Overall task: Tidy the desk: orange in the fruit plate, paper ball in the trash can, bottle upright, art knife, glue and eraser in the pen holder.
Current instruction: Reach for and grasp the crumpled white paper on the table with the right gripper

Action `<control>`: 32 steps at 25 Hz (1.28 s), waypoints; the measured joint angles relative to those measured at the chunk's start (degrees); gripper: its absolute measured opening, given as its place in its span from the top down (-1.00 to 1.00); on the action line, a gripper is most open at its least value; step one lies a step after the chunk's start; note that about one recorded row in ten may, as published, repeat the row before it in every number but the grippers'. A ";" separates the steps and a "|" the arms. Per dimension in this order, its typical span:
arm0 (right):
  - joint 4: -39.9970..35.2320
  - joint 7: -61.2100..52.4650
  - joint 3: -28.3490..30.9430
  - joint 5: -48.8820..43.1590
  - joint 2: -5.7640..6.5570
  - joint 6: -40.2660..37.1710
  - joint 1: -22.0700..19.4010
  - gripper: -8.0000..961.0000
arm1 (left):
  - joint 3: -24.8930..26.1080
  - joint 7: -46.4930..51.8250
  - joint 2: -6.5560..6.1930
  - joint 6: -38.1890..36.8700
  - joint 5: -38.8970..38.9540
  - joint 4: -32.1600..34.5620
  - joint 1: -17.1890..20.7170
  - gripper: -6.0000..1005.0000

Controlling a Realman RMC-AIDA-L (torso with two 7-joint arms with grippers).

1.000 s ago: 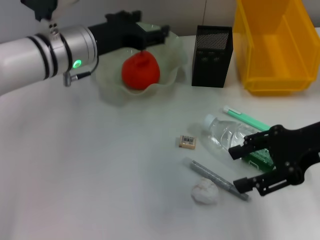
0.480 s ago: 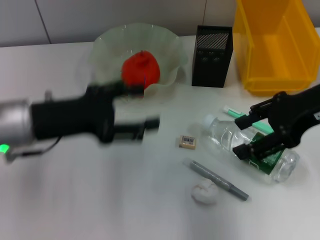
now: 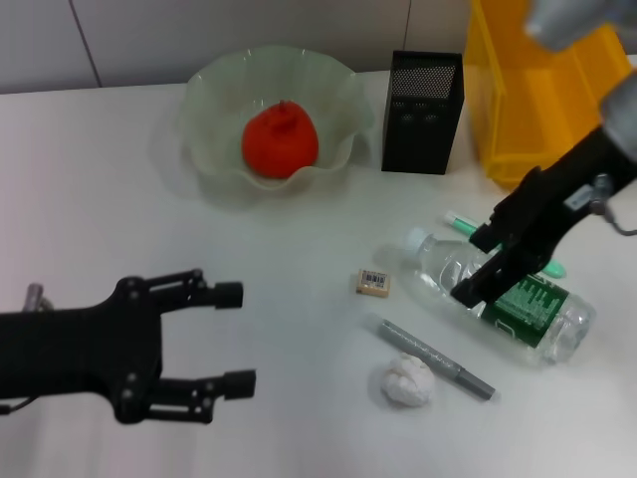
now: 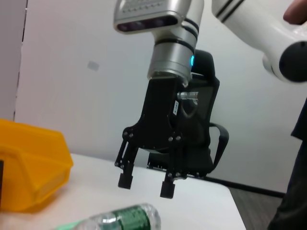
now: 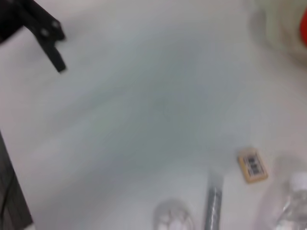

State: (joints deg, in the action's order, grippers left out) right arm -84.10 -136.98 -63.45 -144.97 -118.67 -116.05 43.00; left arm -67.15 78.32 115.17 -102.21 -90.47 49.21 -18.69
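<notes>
The right claw (image 3: 478, 267) hangs over the lying bottle (image 3: 498, 295), its two black fingers spread apart, one near the bottle's neck and one over the green label; whether either finger touches the plastic is hard to tell from the head view; the left wrist view shows the same claw (image 4: 146, 184) open above the bottle (image 4: 117, 219), with a gap below its tips. The left claw (image 3: 237, 339) hangs high over the near left of the table (image 3: 299, 339), fingers spread wide and pinching nothing, well apart from every object.

The bottle lies on its side at the right, cap pointing far-left; a mint-green pen-like thing (image 3: 468, 227) lies just behind it, partly hidden by the right claw. The eraser (image 3: 372, 283) lies flat just left of the bottle's cap; nearer, a grey pen-shaped tool (image 3: 434, 358) lies at a slant, and the paper ball (image 3: 408, 381) sits touching or just beside its near side.

At the far side, the orange (image 3: 281, 140) rests inside the fruit plate (image 3: 214, 110); right of it stands the pen holder (image 3: 422, 100), upright; farther right is the trash can (image 3: 542, 100), partly covered by the right arm.
</notes>
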 joint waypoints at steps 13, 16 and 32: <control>16.10 -11.47 -18.31 -1.67 -0.90 5.23 9.83 -0.61 | 1.85 -2.85 -0.82 -1.06 -5.62 -2.32 2.11 -0.69; 18.26 -12.55 -22.86 -0.98 -0.94 8.64 9.96 -0.61 | 2.49 -3.74 -0.82 -1.08 -5.64 -3.68 2.17 -0.69; 23.25 -15.18 -38.51 4.33 -1.25 19.23 10.28 -0.61 | 2.99 -4.27 -0.58 -0.65 -5.95 -4.63 2.21 -0.67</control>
State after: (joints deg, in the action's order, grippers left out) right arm -60.85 -152.16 -101.96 -140.64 -119.92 -96.81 53.29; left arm -64.16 74.05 114.59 -102.86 -96.42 44.59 -16.47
